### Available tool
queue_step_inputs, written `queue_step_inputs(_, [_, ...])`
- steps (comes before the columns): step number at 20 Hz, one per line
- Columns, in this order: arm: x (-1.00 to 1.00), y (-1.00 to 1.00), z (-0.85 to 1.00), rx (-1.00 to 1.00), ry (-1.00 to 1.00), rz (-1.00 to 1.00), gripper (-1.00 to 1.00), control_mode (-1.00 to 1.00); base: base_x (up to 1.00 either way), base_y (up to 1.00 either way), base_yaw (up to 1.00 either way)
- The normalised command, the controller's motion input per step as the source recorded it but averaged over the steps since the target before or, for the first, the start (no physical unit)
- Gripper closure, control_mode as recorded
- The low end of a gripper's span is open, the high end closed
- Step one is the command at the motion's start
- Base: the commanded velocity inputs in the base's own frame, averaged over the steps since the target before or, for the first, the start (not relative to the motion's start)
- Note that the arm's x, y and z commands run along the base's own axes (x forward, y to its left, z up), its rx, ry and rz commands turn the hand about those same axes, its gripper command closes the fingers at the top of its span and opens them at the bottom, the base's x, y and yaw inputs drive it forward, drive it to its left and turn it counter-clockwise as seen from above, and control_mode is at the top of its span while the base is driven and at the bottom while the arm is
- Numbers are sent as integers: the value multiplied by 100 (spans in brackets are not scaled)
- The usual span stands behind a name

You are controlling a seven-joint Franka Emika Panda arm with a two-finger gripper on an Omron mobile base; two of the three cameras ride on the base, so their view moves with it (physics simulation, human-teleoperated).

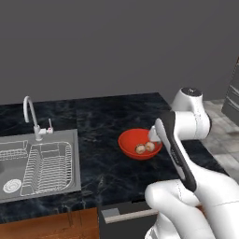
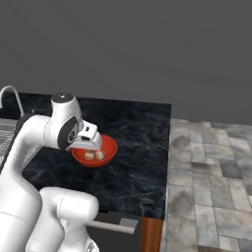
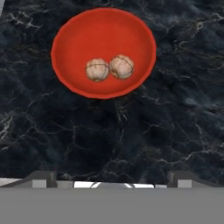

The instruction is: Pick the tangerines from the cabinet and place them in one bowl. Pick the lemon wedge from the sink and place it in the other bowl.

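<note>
The glossy red bowl (image 3: 100, 30) stands on the black marble counter with the two tangerines (image 3: 97, 70) (image 3: 121, 66) lying side by side in it. My gripper (image 3: 111, 177) hangs above the counter on the near side of the bowl, open, its tips wide apart with nothing between them. From the base, the bowl (image 1: 126, 140) (image 2: 110, 147) sits mid-counter and my white hand (image 2: 87, 138) hovers over its rim. The sink (image 1: 74, 163) is at the far left; I cannot make out the lemon wedge in it. The cabinet and the tan-yellow bowl are out of view.
A wire dish rack (image 1: 46, 168) fills the sink, and a curved faucet (image 1: 30, 112) rises behind it. The counter ends just right of the bowl, with tiled floor (image 2: 211, 172) beyond. A plain grey wall backs the counter.
</note>
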Motion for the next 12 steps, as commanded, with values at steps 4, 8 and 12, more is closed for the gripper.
queue_step_inputs(4, [-4,17,18,-2,1,0,-100,-100,0,0,0])
queue_step_inputs(8, [0,0,24,0,0,0,-100,-100,0,0,0])
queue_step_inputs(12, [0,0,18,0,0,0,-100,-100,0,0,0])
